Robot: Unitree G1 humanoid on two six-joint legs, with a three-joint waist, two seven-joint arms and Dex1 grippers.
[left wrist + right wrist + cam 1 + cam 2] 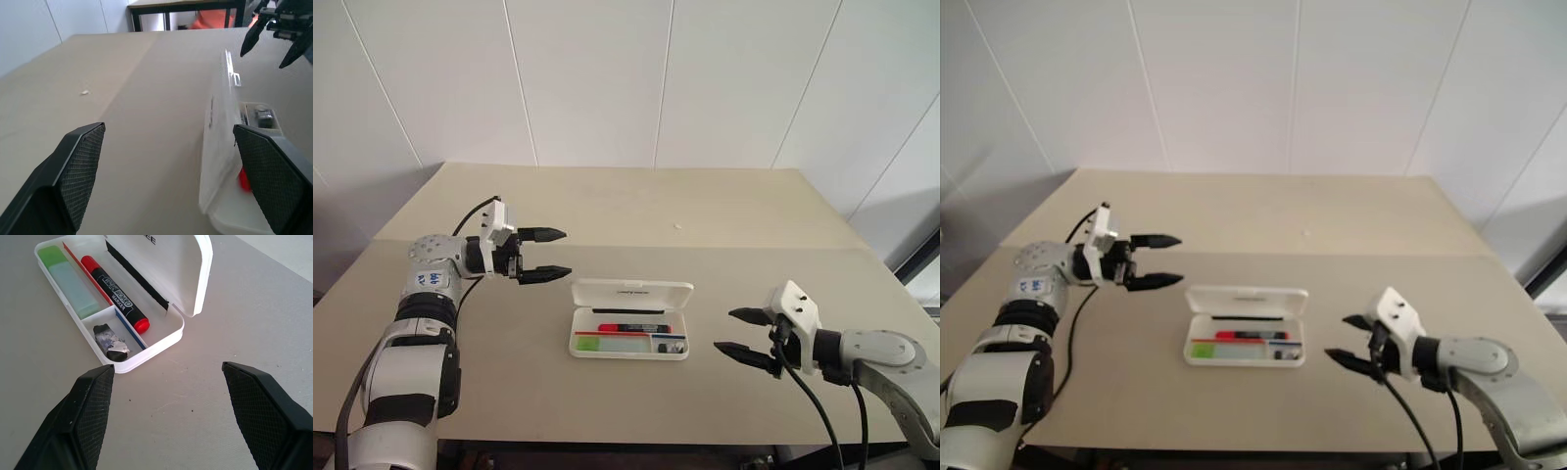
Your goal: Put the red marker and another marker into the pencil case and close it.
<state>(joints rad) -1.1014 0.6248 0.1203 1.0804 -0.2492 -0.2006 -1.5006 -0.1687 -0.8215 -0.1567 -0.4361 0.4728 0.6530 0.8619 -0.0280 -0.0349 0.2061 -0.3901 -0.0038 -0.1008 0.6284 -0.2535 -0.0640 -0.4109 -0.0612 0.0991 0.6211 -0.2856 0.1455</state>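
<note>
Both my left gripper (pixel 546 255) and right gripper (pixel 740 332) hang spread wide, grasping nothing. The pencil case (pixel 193 289) lies between them on the table (pixel 724 211), lid up, with the red marker (pixel 115 293) and the green-capped marker (pixel 68 279) inside

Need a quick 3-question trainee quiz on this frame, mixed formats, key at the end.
1. True or false: the pencil case has its lid shut.
2. Where is the red marker? A) on the table B) in the case C) in the right gripper
3. Fill in: beside the red marker lies the green-capped ____ marker.

Key
1. False: the lid stands open.
2. B: both the right and the left gripper are open and hold nothing.
3. Mint.
</note>
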